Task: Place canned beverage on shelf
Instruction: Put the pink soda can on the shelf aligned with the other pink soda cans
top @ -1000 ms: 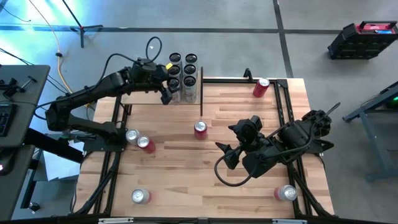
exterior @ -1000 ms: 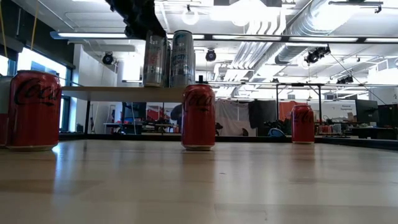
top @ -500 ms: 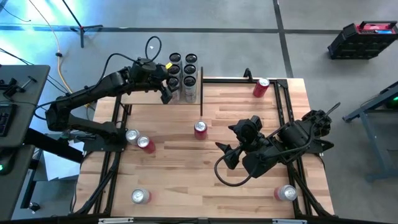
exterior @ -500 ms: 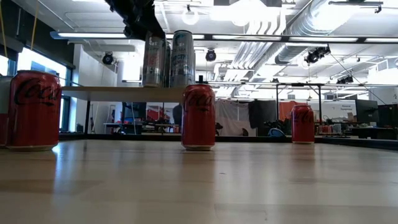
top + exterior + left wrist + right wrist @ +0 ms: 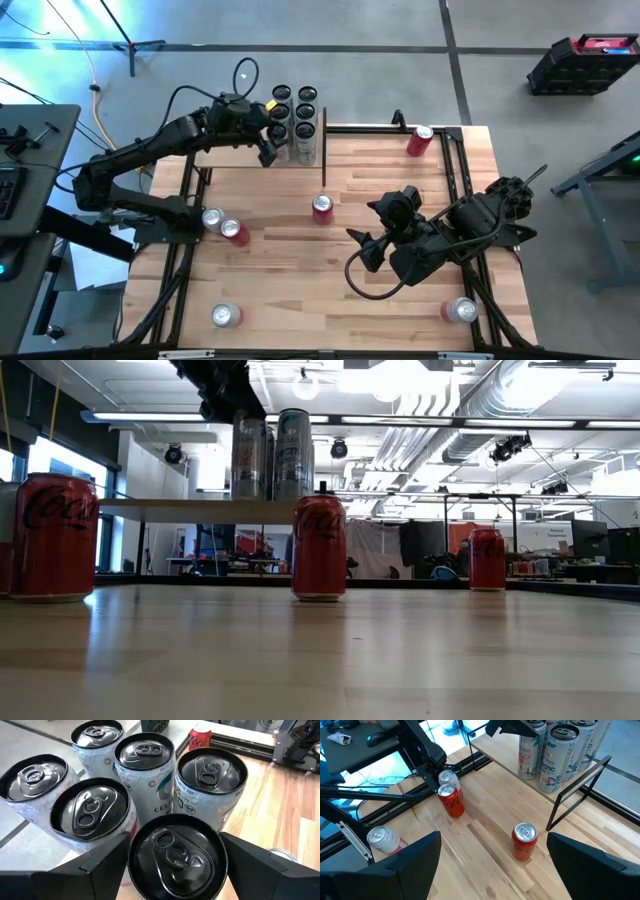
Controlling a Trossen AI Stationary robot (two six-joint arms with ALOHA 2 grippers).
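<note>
The left gripper [image 5: 268, 146] hangs over the shelf [image 5: 225, 156] at about eleven o'clock on the worktop [image 5: 330, 280], directly above a tall can [image 5: 176, 857] that stands upright there. In the left wrist view its fingers [image 5: 265, 870] flank that can on both sides, with a sliver of gap showing on each side, so they look spread just wider than the can and not pressing on it. Whether any contact remains cannot be told. That fits a can just set down with the grip easing off.

The can is the nearest of a tight cluster: five more tall cans [image 5: 145, 775] stand behind it in two rows, sides touching or nearly so. Packing them close leaves room on the small board, and it means the fingers need to lift straight up to avoid knocking a neighbour.

Several red cans wait on the worktop: one [image 5: 322, 207] near the centre, a pair [image 5: 222, 224] at nine o'clock, one [image 5: 225, 316] at seven o'clock, one [image 5: 461, 310] at five o'clock, and one [image 5: 419, 139] standing upright at one o'clock.

The right gripper [image 5: 368, 215] waits right of centre, its fingers [image 5: 395, 870] wide apart and empty, aimed towards the centre red can, likely ready for the next pick.
</note>
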